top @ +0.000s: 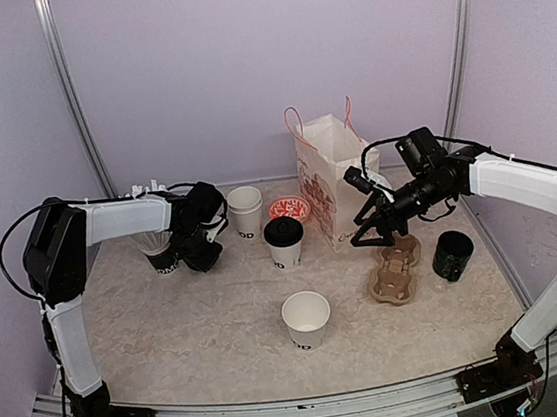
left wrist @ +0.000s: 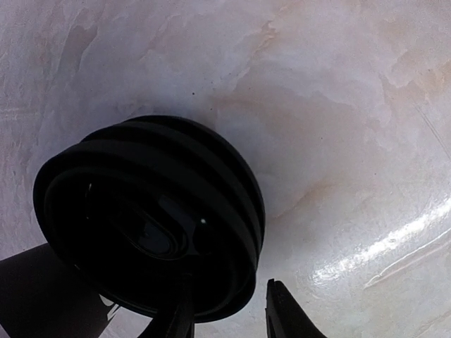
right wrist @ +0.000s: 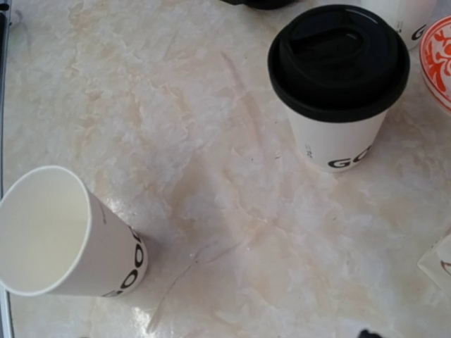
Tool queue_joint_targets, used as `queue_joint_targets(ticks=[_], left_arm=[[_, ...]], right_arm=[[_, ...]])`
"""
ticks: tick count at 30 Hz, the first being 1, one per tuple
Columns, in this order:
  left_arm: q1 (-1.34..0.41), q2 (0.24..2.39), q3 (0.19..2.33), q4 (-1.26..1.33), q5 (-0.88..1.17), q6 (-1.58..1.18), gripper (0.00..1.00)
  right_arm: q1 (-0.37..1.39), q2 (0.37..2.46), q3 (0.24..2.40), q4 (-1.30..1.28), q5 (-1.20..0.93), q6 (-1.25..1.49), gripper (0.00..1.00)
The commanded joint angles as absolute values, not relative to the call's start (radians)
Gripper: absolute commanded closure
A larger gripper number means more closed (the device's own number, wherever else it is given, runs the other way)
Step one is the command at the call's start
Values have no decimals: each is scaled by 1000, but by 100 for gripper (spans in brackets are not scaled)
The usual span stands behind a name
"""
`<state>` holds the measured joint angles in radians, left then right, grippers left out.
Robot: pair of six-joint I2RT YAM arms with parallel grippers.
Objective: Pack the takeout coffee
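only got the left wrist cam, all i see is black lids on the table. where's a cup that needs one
Observer: An open cup stands upright, with no lid, at the near middle of the table.
Operator: any cup already lidded
Observer: Yes, a lidded cup stands farther back, behind the open one.
Operator: what's the right hand doing
Observer: The right hand is open and empty, by the paper bag and the cardboard carrier.
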<state>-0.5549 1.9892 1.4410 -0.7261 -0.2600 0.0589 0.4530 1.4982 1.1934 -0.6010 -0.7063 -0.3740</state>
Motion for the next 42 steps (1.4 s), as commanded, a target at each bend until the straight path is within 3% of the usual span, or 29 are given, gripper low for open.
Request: queue_joint_targets(ticks=[1, 7, 17, 23, 27, 42], left_arm=[[-567, 2015, 1464, -731, -304, 87, 67], [-570, 2004, 1482, -743, -289, 82, 82], [-577, 1965, 1524, -765, -255, 72, 91], [-567, 1962, 1532, -765, -252, 54, 90], [-568, 1985, 1534, -754, -266, 34, 69], [-540, 2041, 1534, -718, -240, 21, 76]], right_arm=[[449, 1505, 1202, -600, -727, -377, 20], [449, 1503, 1200, -600, -724, -377, 20], [449, 1505, 1205, -605, -725, -376, 20], [449, 1504, 1204, -603, -727, -376, 20], [449, 1498, 1202, -603, -723, -376, 20], [449, 1492, 1196, -603, -716, -377, 21]])
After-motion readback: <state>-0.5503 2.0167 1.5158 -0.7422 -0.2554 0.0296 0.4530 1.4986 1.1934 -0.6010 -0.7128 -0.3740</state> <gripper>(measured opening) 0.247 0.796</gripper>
